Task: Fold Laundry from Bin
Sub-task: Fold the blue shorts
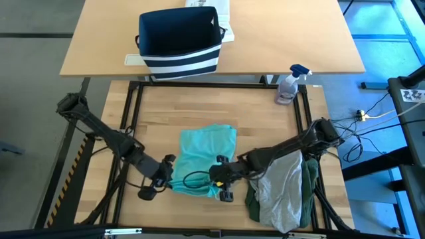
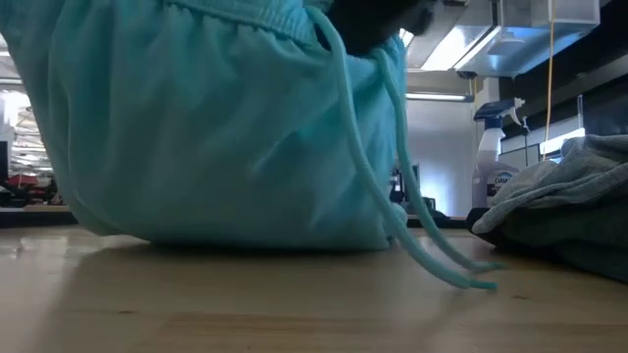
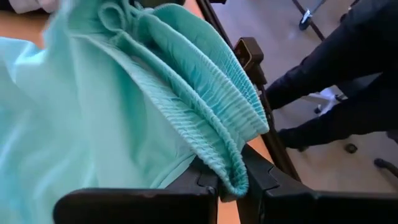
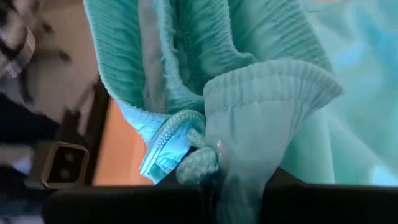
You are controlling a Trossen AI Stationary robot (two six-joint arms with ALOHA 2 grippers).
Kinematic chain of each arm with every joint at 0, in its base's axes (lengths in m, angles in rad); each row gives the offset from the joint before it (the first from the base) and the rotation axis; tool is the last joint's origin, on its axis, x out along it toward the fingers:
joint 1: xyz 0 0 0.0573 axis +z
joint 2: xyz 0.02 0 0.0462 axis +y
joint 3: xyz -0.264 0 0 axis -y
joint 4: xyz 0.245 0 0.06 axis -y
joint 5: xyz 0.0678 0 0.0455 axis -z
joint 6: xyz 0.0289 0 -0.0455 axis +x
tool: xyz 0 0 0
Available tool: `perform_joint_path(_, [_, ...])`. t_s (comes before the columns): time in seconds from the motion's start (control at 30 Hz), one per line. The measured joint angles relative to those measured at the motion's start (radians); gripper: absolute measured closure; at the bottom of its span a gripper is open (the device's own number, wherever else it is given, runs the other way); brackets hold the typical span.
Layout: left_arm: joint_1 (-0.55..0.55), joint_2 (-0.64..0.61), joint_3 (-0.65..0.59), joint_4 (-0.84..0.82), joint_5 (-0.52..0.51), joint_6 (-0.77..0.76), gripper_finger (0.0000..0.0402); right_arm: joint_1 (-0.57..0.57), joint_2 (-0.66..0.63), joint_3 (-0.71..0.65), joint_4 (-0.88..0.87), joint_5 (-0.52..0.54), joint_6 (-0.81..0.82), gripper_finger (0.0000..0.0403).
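A teal-green pair of shorts (image 1: 207, 154) from the laundry lies at the table's middle, and its ribbed waistband is raised at the near side. My left gripper (image 1: 166, 174) is shut on the waistband's left end. My right gripper (image 1: 216, 174) is shut on its right end, by the drawstring (image 2: 410, 227). In the low view the shorts (image 2: 216, 127) hang down, with their lower part on the table. The bin (image 1: 179, 41), navy with white stripes, stands on the far table. My left gripper pinches a folded end of the elastic waistband (image 3: 231, 179) between its two fingers, slanting down from the table's left. The cloth spreads away from the fingers and hangs slack. My right gripper pinches the waistband's edge (image 4: 239, 163) next to the drawstring's knot (image 4: 198, 163). It slants down from the table's right. The waistband is bunched in several layers, and the drawstring hangs loose below it.
A pile of light grey and dark green garments (image 1: 284, 189) lies at the table's near right, under my right arm. A spray bottle (image 1: 290, 83) stands at the far right corner. A white printed box (image 1: 214, 12) sits behind the bin. A person's dark-clad legs (image 3: 336, 81) show beyond the table.
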Motion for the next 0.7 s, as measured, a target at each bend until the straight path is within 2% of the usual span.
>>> perform_joint_path(0.13, [0.017, 0.0, 0.0, 0.0, 0.032, 0.005, 0.0385, 0.037, -0.064, -0.184, 0.259, 0.051, 0.135, 0.0378])
perform_joint_path(0.3, [0.052, 0.0, 0.0, 0.005, 0.059, 0.028, 0.0385, 0.065, -0.172, -0.367, 0.548, 0.147, 0.164, 0.0378])
perform_joint_path(0.47, [0.153, -0.002, -0.024, 0.049, 0.093, 0.069, 0.0385, 0.051, -0.274, -0.45, 0.532, 0.224, 0.182, 0.0378])
perform_joint_path(0.7, [0.366, -0.002, -0.18, 0.242, 0.198, 0.056, 0.0385, -0.019, -0.369, -0.582, 0.565, 0.227, 0.183, 0.0378])
